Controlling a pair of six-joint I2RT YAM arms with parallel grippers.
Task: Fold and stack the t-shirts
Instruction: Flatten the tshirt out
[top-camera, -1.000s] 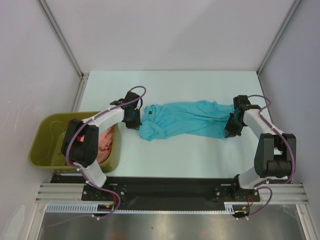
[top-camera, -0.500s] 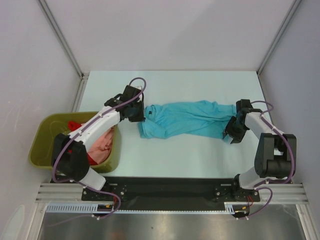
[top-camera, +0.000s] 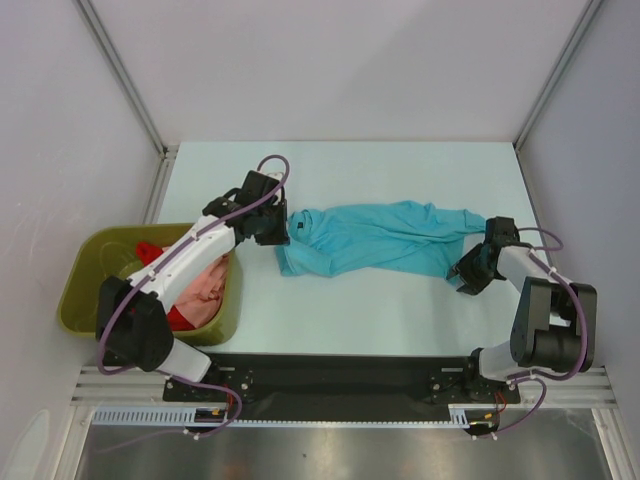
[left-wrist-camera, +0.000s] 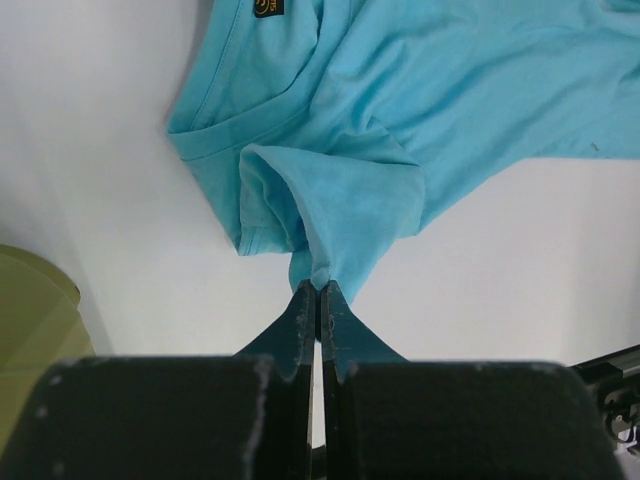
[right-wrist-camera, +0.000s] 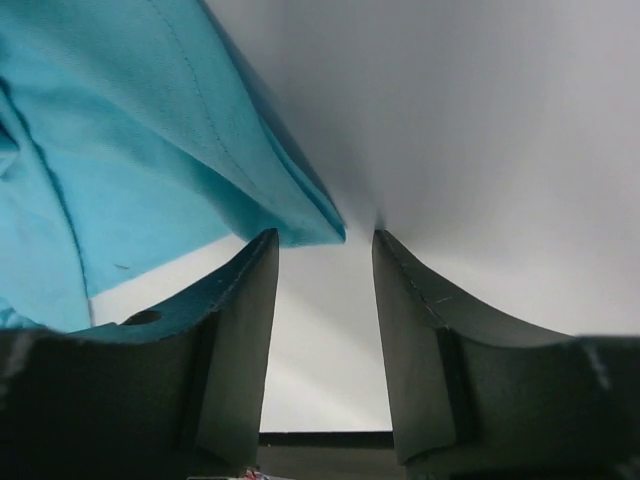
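Left claw (left-wrist-camera: 318, 289) on turquoise t-shirt (left-wrist-camera: 450, 90)

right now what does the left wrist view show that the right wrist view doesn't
Only the left wrist view: the left gripper shut on a fold of the soft turquoise-blue cloth t-shirt, plus a corner of the olive-green plastic tub. Only the right wrist view: the right gripper open, with the shirt's corner just past its fingertips, not gripped. Both: turquoise cloth lying on the pale table.
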